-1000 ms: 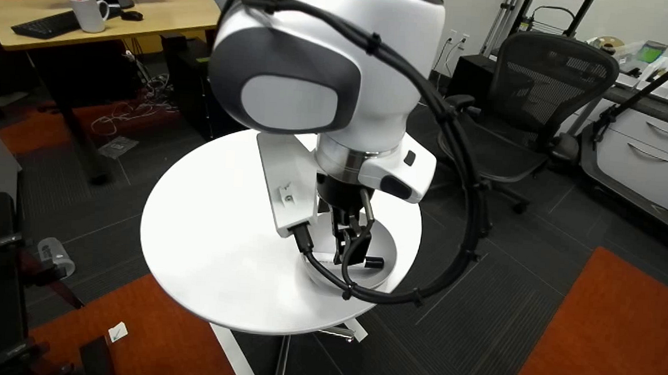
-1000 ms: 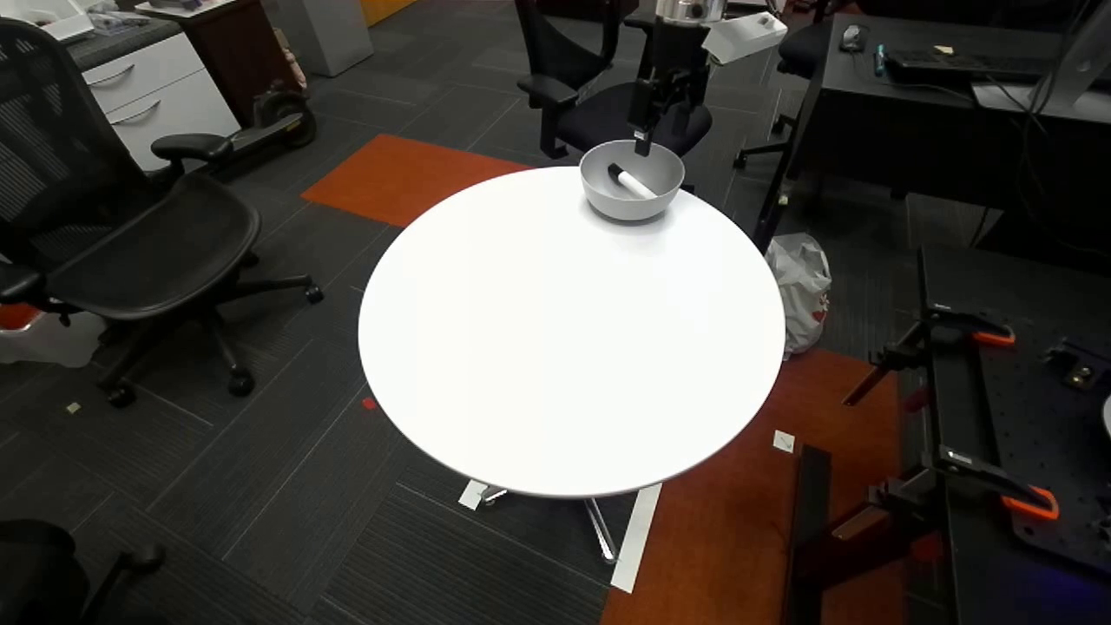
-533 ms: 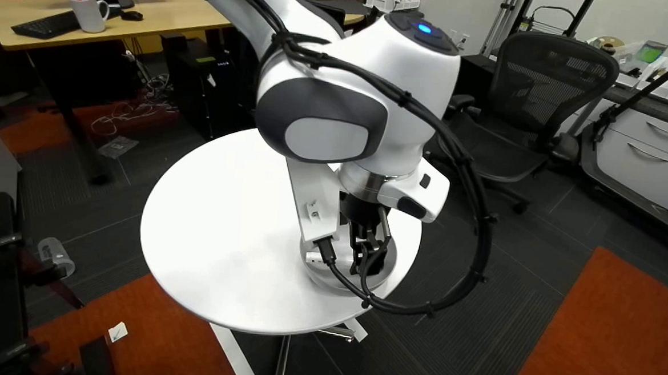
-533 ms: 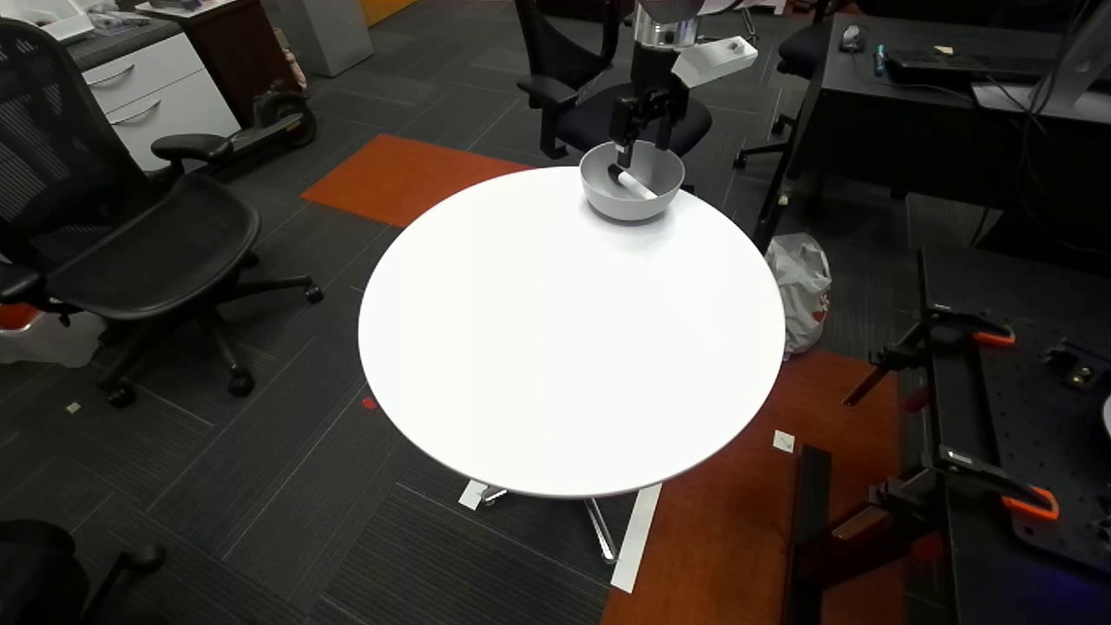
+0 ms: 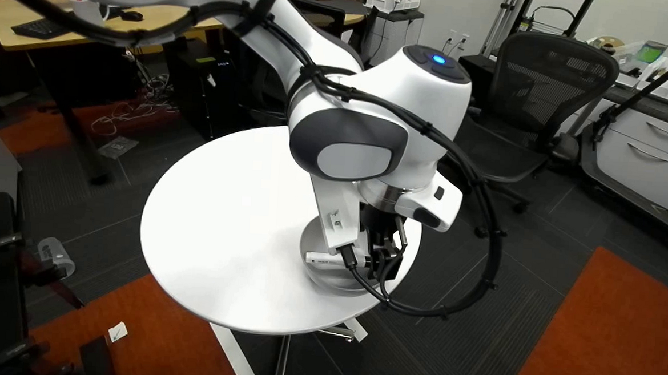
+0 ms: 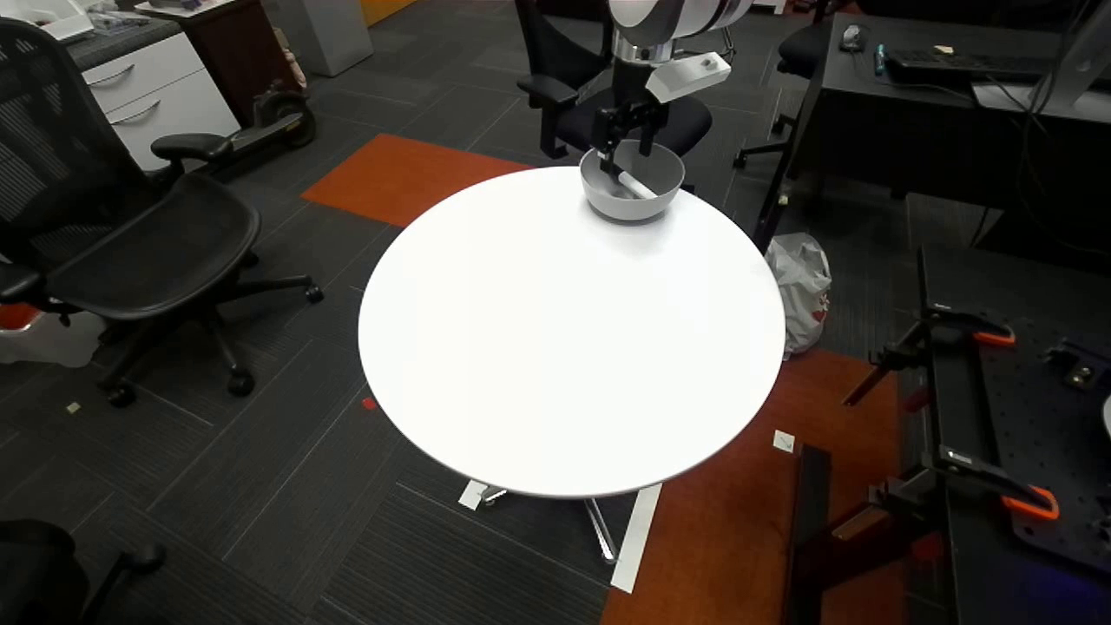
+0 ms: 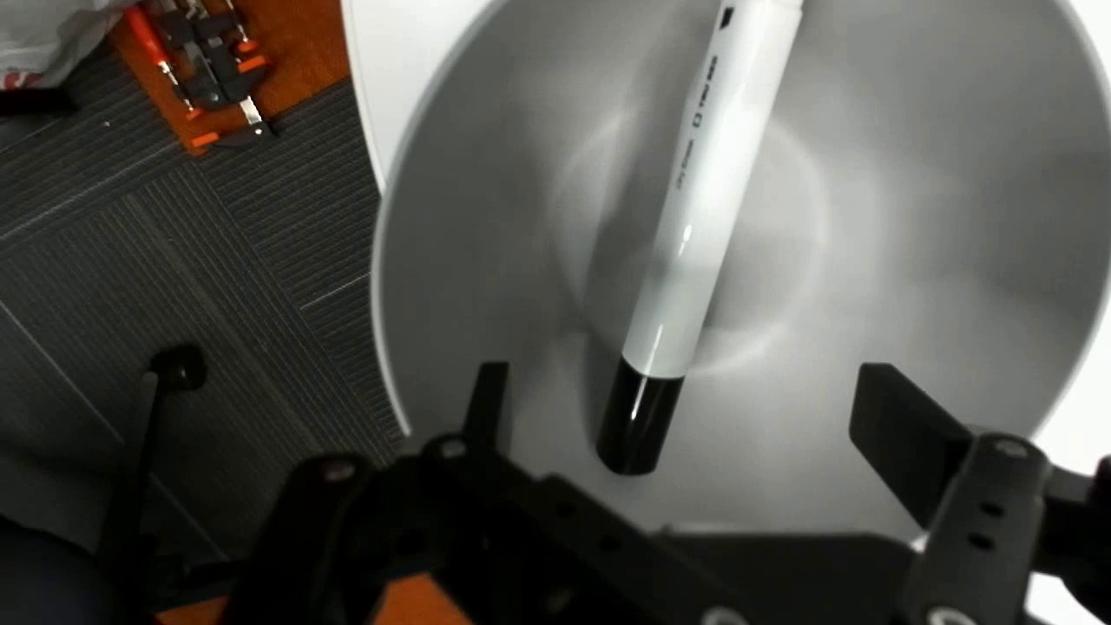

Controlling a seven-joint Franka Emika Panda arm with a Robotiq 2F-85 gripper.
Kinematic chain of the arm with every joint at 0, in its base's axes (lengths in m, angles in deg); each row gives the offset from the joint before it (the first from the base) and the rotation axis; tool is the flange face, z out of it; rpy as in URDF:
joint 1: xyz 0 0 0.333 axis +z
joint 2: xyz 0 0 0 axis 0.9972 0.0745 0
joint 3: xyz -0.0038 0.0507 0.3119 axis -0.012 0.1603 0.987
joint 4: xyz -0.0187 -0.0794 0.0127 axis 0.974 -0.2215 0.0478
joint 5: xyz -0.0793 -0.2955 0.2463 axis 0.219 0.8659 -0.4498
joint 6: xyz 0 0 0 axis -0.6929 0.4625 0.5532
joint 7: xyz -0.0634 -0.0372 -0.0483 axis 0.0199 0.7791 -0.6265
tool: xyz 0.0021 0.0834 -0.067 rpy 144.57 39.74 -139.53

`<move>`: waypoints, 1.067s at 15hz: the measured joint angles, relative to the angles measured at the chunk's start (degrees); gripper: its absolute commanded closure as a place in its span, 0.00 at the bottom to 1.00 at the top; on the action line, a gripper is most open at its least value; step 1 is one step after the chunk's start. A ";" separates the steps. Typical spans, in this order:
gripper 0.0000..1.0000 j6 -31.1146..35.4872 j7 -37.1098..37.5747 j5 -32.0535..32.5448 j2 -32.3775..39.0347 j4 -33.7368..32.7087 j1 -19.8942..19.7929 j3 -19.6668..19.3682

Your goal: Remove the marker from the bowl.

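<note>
The marker (image 7: 707,191) is white with a black cap and lies tilted inside the grey bowl (image 7: 486,217). It also shows in both exterior views (image 5: 323,259) (image 6: 636,185). The bowl (image 6: 623,207) stands near the edge of the round white table (image 6: 564,338). My gripper (image 7: 681,386) is open, pointing down over the bowl at the marker's cap end. In the wrist view the cap shows between the spread fingers, closer to the left one, with nothing gripped. In an exterior view my gripper (image 6: 627,158) reaches into the bowl; one finger hides part of the cap.
The bowl's rim (image 7: 382,260) surrounds the fingers. A black office chair (image 5: 545,90) stands beyond the table, and another chair (image 6: 573,113) is behind the bowl in an exterior view. A black bench with clamps (image 6: 981,486) stands beside the table.
My gripper has lowered into the bowl and moved along the marker toward and over its cap end, staying open. The marker and bowl have not visibly moved.
</note>
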 measured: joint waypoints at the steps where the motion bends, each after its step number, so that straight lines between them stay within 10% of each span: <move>1: 0.00 -0.03 0.13 0.12 0.87 -0.92 0.00 0.01; 3: 0.00 -0.14 0.35 0.30 2.54 -2.59 0.00 0.05; 4: 0.25 -0.38 0.72 0.32 3.16 -3.32 0.00 0.13; 14: 0.97 -1.85 1.25 0.57 5.61 -7.74 -1.07 0.34; 16: 0.95 -1.93 1.26 0.57 5.61 -7.81 -1.26 0.38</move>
